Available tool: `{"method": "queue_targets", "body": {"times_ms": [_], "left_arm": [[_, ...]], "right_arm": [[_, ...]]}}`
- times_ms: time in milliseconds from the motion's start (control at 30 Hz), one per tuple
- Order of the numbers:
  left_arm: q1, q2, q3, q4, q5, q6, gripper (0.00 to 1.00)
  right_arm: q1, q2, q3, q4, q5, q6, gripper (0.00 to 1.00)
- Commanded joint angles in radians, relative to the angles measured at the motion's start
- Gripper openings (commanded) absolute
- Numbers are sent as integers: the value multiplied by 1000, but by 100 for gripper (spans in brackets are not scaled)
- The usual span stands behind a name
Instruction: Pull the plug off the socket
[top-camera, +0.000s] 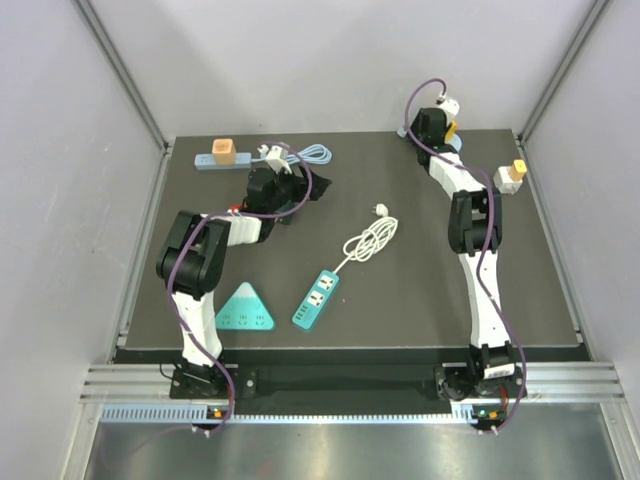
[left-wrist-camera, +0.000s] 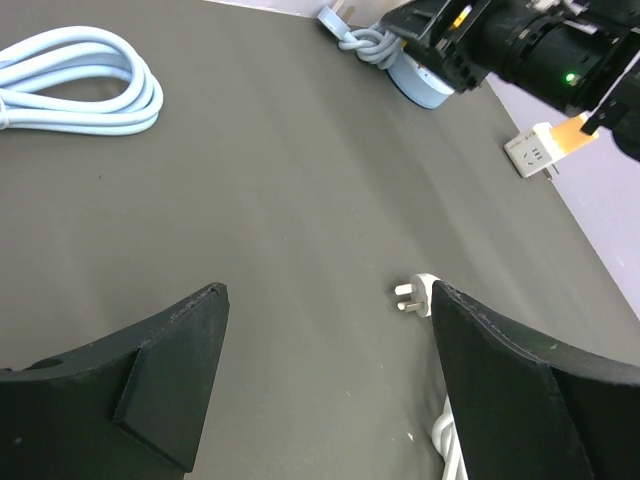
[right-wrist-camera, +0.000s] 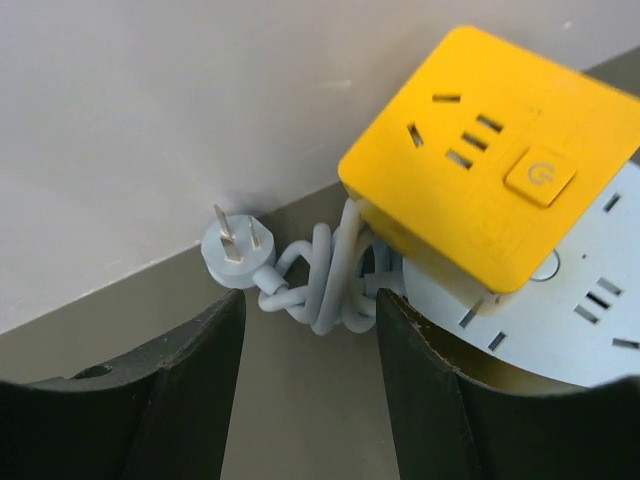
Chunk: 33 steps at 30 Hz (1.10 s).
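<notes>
A yellow cube plug (right-wrist-camera: 480, 150) sits pushed into a round pale blue socket (right-wrist-camera: 570, 320) at the mat's far right corner (top-camera: 455, 143). That socket's pale blue cord (right-wrist-camera: 330, 280) is bundled beside it and ends in a loose plug (right-wrist-camera: 235, 250). My right gripper (right-wrist-camera: 310, 300) is closing on the bundle, its right finger (right-wrist-camera: 430, 390) beside the socket's rim. At the back left a blue strip (top-camera: 205, 162) carries an orange cube (top-camera: 224, 151). My left gripper (left-wrist-camera: 328, 288) hangs open over bare mat with nothing between its fingers.
A teal strip (top-camera: 316, 298) with a coiled white cord (top-camera: 370, 240) and loose white plug (left-wrist-camera: 415, 295) lies mid-mat. A teal triangular socket (top-camera: 244, 308) is front left. A white-and-orange cube (top-camera: 512, 177) sits at the right edge. A pale blue cable coil (left-wrist-camera: 80, 80) lies at the back. Walls enclose three sides.
</notes>
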Motion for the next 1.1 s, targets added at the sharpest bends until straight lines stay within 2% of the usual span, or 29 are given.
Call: {"method": "queue_targets", "body": {"times_ms": [0, 133, 267, 300, 367, 400, 467, 533, 667, 800, 1000, 1067], "left_arm": [[-3, -8, 32, 55, 17, -2, 86], [-3, -9, 29, 58, 20, -8, 86], [-3, -8, 32, 58, 23, -11, 86], [-3, -6, 34, 58, 23, -11, 86], [-3, -2, 37, 58, 27, -14, 86], [-3, 0, 37, 58, 28, -14, 86], [-3, 5, 41, 58, 35, -18, 86], [-3, 8, 47, 56, 44, -18, 86], [-4, 15, 60, 47, 69, -26, 86], [-16, 31, 107, -6, 96, -11, 86], [-58, 52, 156, -56, 129, 14, 85], [-81, 55, 168, -65, 130, 26, 85]], "right_arm": [[-12, 4, 39, -15, -18, 78, 55], [-37, 29, 59, -11, -46, 137, 55], [-57, 44, 67, -4, -86, 186, 49], [-62, 50, 67, -1, -98, 196, 41], [-69, 52, 67, -1, -104, 209, 32], [-71, 49, 65, -3, -107, 207, 15], [-69, 32, 36, -1, -109, 174, 1], [-71, -31, -28, 37, -133, 135, 0], [-69, -212, -302, 101, -156, 74, 0], [-57, -506, -608, 106, -150, 19, 0], [-14, -840, -1022, 43, -119, -34, 0], [9, -904, -1149, 29, -123, -32, 0]]}}
